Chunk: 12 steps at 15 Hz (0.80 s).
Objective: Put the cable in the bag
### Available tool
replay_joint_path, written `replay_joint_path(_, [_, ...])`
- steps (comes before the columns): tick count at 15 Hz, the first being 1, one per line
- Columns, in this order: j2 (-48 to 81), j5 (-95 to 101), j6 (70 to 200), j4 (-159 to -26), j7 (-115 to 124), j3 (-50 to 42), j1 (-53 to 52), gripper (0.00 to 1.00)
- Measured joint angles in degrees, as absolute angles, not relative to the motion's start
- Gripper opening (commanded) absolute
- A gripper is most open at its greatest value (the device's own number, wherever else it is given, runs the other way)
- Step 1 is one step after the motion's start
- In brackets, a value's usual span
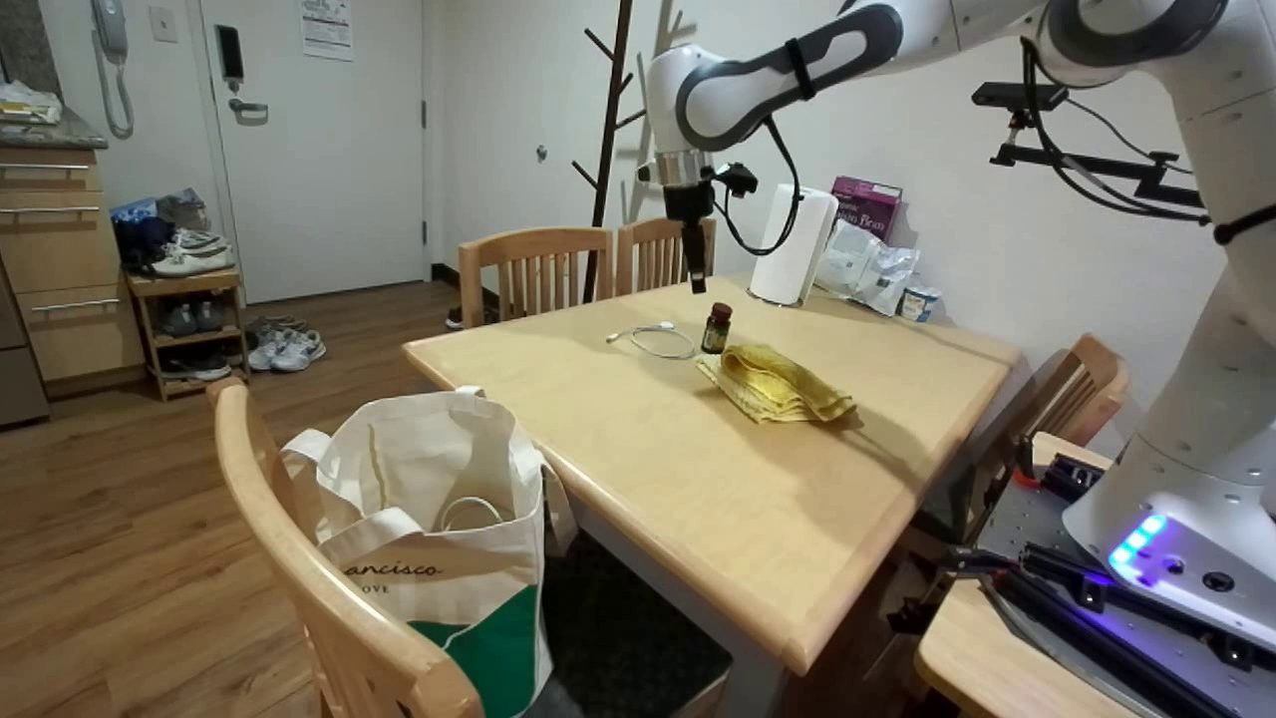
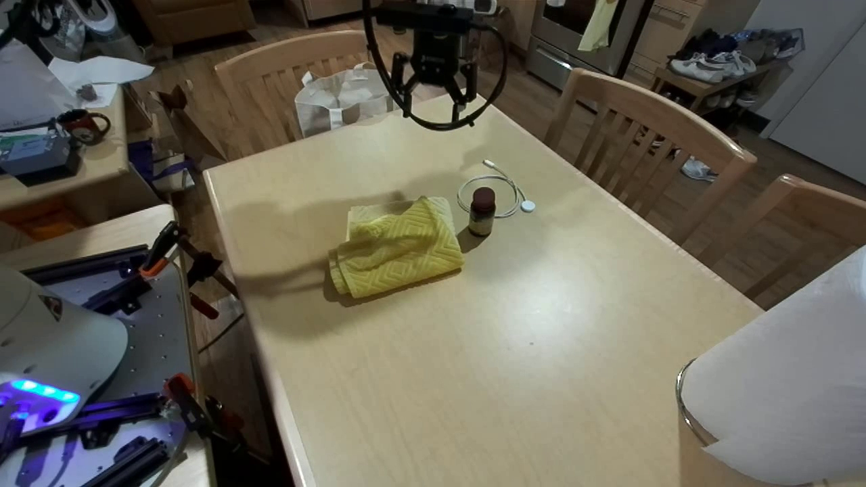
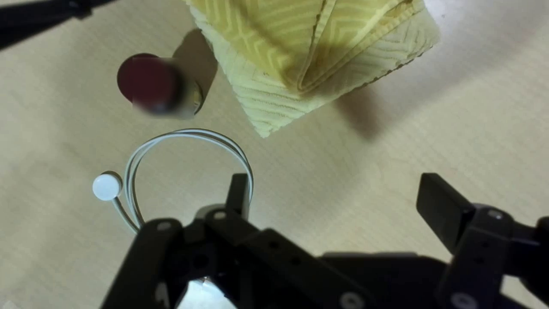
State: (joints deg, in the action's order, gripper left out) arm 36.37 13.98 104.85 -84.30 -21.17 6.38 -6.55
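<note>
The thin white cable lies coiled on the table, a round white disc at one end. It shows in both exterior views [image 1: 670, 357] [image 2: 482, 178] and at left in the wrist view [image 3: 188, 131]. The cream tote bag [image 1: 429, 553] stands open on a chair beside the table, and its top shows in an exterior view [image 2: 342, 101]. A pale curved loop shows inside it. My gripper [image 1: 697, 284] is open and empty above the table, pointing down; it also shows in an exterior view [image 2: 433, 108]. In the wrist view, its left finger overlaps the coil's edge and its jaws [image 3: 334, 184] frame bare table.
A dark brown bottle [image 2: 482, 213] stands right beside the cable. A folded yellow cloth [image 2: 399, 250] lies near it. A paper towel roll [image 1: 793, 244] and plastic packages [image 1: 867, 267] stand at the table's wall side. Wooden chairs [image 1: 538, 244] surround the table [image 1: 618, 439].
</note>
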Motion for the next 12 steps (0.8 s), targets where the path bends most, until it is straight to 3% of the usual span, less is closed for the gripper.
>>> replay_joint_path(12, [46.0,0.5,105.9,-78.6,-47.2,10.0,2.3,1.0])
